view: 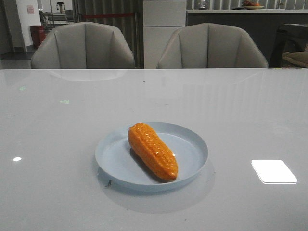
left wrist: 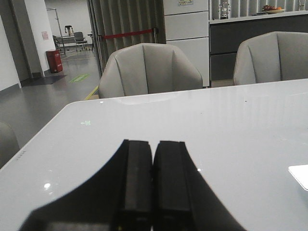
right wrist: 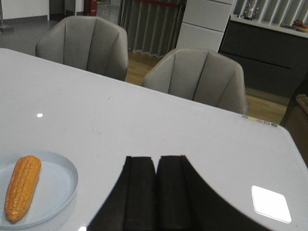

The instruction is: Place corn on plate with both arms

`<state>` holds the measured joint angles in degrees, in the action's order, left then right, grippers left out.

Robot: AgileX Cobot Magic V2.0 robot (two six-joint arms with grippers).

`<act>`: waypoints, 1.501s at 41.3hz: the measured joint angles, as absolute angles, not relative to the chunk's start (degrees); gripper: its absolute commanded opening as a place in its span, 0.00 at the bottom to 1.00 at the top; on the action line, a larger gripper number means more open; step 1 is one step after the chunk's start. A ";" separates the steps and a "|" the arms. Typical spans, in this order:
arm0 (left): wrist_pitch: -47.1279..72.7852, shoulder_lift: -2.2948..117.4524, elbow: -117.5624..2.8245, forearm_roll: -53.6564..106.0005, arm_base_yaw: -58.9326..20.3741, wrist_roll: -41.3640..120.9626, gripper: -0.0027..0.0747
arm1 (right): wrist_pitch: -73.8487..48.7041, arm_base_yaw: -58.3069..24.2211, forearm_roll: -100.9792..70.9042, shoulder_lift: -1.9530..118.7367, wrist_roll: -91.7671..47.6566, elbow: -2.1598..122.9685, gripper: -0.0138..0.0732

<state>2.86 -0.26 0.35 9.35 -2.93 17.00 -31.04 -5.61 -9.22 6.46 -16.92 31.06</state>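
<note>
Glossy white table [view: 57, 192] fills the front view, with two grey chairs [view: 83, 45] behind its far edge and cabinets beyond. Near the middle of it sits the plate [view: 192, 139], and the corn [view: 152, 150] already lies inside the rim, slanted, blunt end toward the chairs and tapered end toward the near rim, so the placing looks done. Neither arm shows in the front view; each wrist camera shows only its own fingers. The left gripper [left wrist: 153, 183] has its jaws pressed together with nothing between them, above bare table and well apart from the plate. The right gripper [right wrist: 157, 192] is likewise closed and empty, with plate and corn off to one side of it. What remains, by my judgement, is only to keep both arms clear and low-risk: any retreat should go up and away from the plate, not across it, since a brush on the raised rim could tip the cob out. Open table lies all round the plate, and every table edge is far from it.
</note>
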 measured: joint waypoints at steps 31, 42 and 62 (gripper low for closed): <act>2.99 -0.26 0.35 9.35 -2.93 17.00 0.15 | -7.99 -5.61 -3.76 -0.78 -4.73 6.91 0.23; 2.99 -0.26 0.35 9.35 -2.93 17.00 0.15 | -4.73 -5.61 -3.63 -0.78 -4.64 -1.68 0.23; 2.99 -0.26 0.35 9.35 -2.93 17.00 0.15 | -4.94 -5.61 -3.51 -0.78 -4.64 -1.68 0.23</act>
<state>2.99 -0.26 0.35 9.35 -2.93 17.00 -4.94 -5.61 -3.51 -0.78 -4.64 -1.68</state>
